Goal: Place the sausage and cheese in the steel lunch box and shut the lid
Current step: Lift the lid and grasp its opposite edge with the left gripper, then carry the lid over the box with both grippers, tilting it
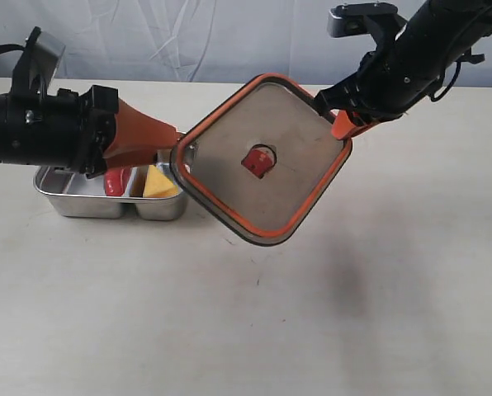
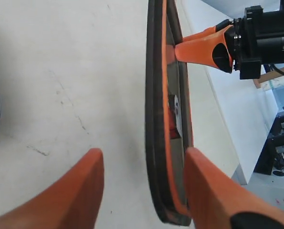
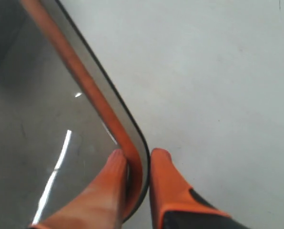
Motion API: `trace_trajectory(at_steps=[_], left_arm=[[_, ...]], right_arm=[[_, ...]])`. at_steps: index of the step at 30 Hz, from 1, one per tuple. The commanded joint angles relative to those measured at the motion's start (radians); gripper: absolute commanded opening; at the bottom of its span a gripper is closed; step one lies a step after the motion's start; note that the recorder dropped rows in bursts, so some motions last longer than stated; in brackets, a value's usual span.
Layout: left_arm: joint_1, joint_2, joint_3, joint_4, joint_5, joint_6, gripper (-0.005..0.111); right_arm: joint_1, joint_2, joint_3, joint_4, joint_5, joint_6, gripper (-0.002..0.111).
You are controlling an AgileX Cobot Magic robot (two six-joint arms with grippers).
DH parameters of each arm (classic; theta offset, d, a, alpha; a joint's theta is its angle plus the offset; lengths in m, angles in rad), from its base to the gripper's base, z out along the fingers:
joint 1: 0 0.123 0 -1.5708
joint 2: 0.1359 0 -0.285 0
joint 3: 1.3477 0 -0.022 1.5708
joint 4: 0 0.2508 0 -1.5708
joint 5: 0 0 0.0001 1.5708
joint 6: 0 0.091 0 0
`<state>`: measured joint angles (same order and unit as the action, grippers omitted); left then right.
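- Exterior view: high, set back, tilted down on the table [image 1: 254, 330]. The wall [image 1: 188, 41] is at 12 o'clock, the steel lunch box [image 1: 73, 204] at 9 o'clock, and the lid [image 1: 229, 173] near centre.
- Left wrist view: close, looking out between the left gripper [image 2: 144, 152] fingers at the lid edge-on, with the right gripper [image 2: 173, 51] beyond.
- Right wrist view: closest, looking along its fingers onto the lid's rim and bare table.
- All three views share the lid.
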<state>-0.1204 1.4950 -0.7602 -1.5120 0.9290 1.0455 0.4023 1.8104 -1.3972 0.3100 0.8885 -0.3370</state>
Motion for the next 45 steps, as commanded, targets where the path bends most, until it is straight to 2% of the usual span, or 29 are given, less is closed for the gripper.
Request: trace_trajectory(at_steps=[1,14,20,23,29,38,40,42,45], left_arm=[[0.001,0.001,-0.006,-0.051,0.044,0.036,0.05],[-0.001,0.001,-0.006,-0.062,0.119,0.036,0.05],[-0.001,0.001,-0.006,-0.005,0.124,0.029,0.048],[-0.001,0.001,-0.006,0.014,0.124,0.029,0.038],[-0.001,0.001,-0.006,0.019,0.082,0.036,0.0],[-0.001,0.001,-0.008,0.017,0.016,0.122,0.0],[-0.001,0.001,-0.01,0.009,-0.014,0.134,0.0],[-0.001,0.001,-0.016,0.003,-0.032,0.16,0.0],[-0.001,0.001,-0.036,0.005,-0.036,0.169,0.0]], right_arm=[[-0.004,-0.01,0.001,0.036,-0.002,-0.03,-0.001],[0.037,-0.01,0.001,0.112,-0.045,-0.082,-0.001],[0.051,-0.01,0.001,0.12,-0.076,-0.082,-0.001],[0.053,-0.01,0.001,0.126,-0.082,-0.082,-0.001],[0.053,-0.01,0.001,0.13,-0.081,-0.082,-0.001],[0.053,-0.01,0.001,0.106,-0.081,-0.082,-0.001],[0.051,-0.01,0.001,0.101,-0.081,-0.082,0.004],[0.051,-0.01,0.001,0.101,-0.081,-0.082,0.013],[0.051,-0.01,0.001,0.099,-0.085,-0.082,0.037]])
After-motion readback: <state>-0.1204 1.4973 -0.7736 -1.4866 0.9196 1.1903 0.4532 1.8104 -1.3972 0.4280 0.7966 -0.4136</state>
